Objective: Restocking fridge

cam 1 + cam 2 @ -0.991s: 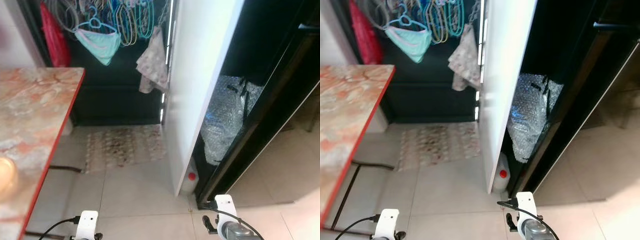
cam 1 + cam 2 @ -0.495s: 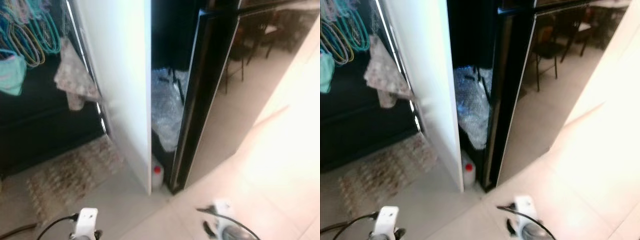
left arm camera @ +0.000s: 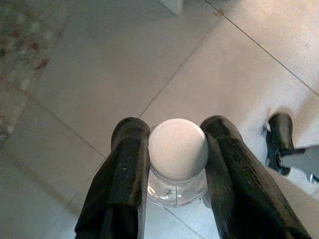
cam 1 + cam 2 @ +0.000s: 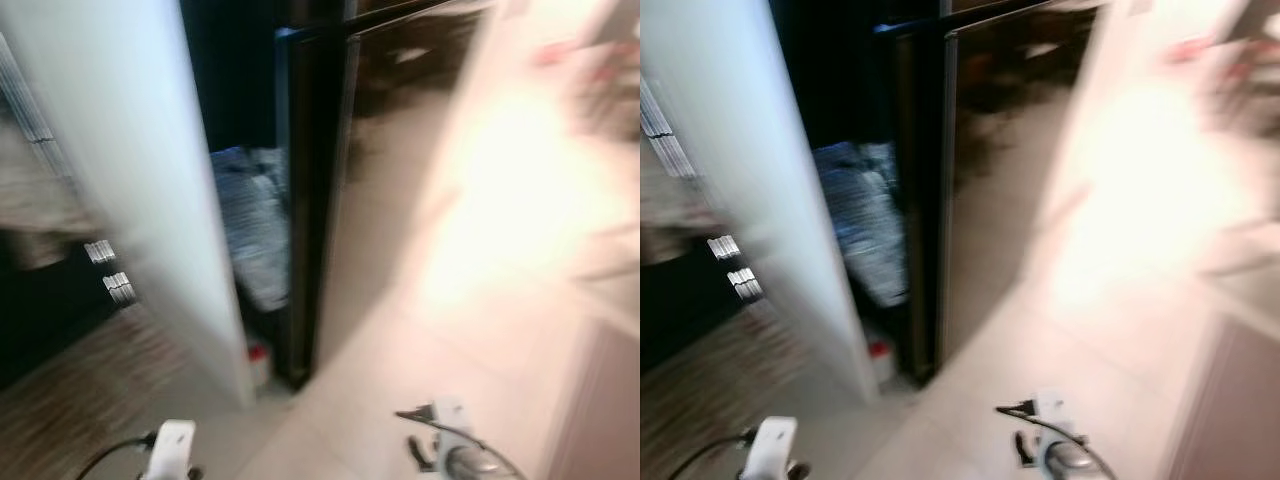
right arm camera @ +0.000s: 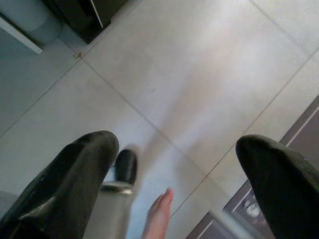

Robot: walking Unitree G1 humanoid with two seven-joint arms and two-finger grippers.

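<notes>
Clear bottle (image 3: 178,169), white-capped, pinched in left tool (image 3: 178,149); right tool (image 5: 179,184) wide.

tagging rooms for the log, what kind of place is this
Probably a home kitchen or utility corner: a tall black fridge, a white panel beside it, pale floor tiles. The left pincer holds a white-capped bottle.

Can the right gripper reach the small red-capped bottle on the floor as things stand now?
Probably not yet. The right gripper hangs open over bare floor tiles, while the red-capped bottle sits tucked between the white panel and the black fridge.
</notes>
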